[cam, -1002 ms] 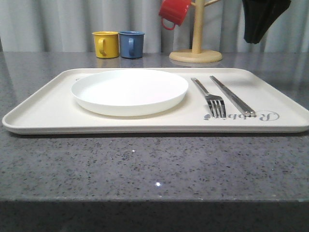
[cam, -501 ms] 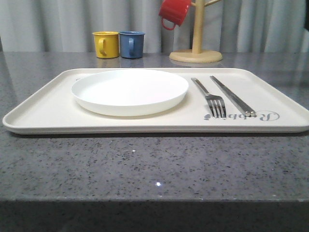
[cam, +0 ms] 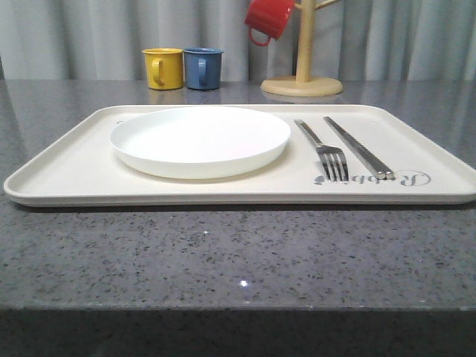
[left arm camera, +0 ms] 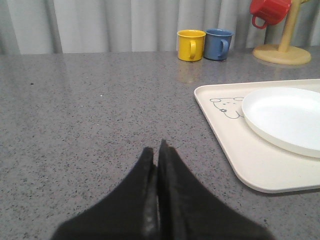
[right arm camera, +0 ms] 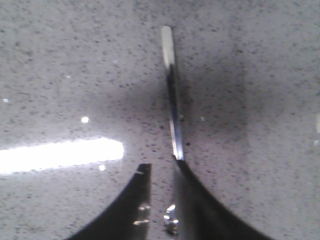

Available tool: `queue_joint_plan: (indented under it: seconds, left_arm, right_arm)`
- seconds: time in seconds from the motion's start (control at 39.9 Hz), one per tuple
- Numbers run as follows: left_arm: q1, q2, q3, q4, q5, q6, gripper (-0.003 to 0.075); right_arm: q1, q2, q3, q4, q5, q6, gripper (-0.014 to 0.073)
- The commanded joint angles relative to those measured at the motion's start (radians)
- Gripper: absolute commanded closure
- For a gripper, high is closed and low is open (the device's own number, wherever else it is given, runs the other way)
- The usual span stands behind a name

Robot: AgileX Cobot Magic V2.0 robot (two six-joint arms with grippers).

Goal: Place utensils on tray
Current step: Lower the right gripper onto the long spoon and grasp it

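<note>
Grey speckled counter; tray w/ plate, fork, knife. I see left gripper pressed closed, empty. Right gripper pinches a slim utensil, head hidden.

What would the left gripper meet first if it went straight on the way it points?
Judging by its wrist view, the left gripper, jaws shut, faces bare countertop; the tray sits off to one side, so the way looks free.

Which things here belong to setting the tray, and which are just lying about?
Belong to the job: tray, white plate, fork, knife, slim metal utensil seen in the right wrist view.
Lying about: yellow mug, blue mug, red mug, wooden mug stand.
</note>
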Motion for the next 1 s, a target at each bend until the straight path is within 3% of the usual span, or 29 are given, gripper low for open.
queue_joint_plan:
  seconds: [0.0, 0.08, 0.38, 0.6, 0.98]
  left_arm:
    - [0.002, -0.016, -0.025, -0.009, -0.083, -0.008, 0.0738]
    - [0.002, -0.016, -0.025, -0.009, -0.083, -0.008, 0.0738]
    - [0.002, -0.016, -0.025, -0.009, -0.083, -0.008, 0.0738]
    - [0.002, -0.016, -0.025, -0.009, -0.083, -0.008, 0.0738]
    - [0.002, -0.016, -0.025, -0.009, -0.083, -0.008, 0.0738]
  right_arm:
    - [-0.011, -0.05, -0.019, -0.057, 0.093, -0.016, 0.023]
    - [-0.011, -0.041, -0.019, -0.072, 0.093, -0.016, 0.018]
    - [-0.011, 0.026, -0.016, -0.06, 0.093, -0.016, 0.018]
    - [-0.011, 0.083, -0.016, -0.052, 0.093, -0.017, 0.0237]
    - [-0.011, 0.152, -0.016, -0.051, 0.091, -0.024, 0.0244]
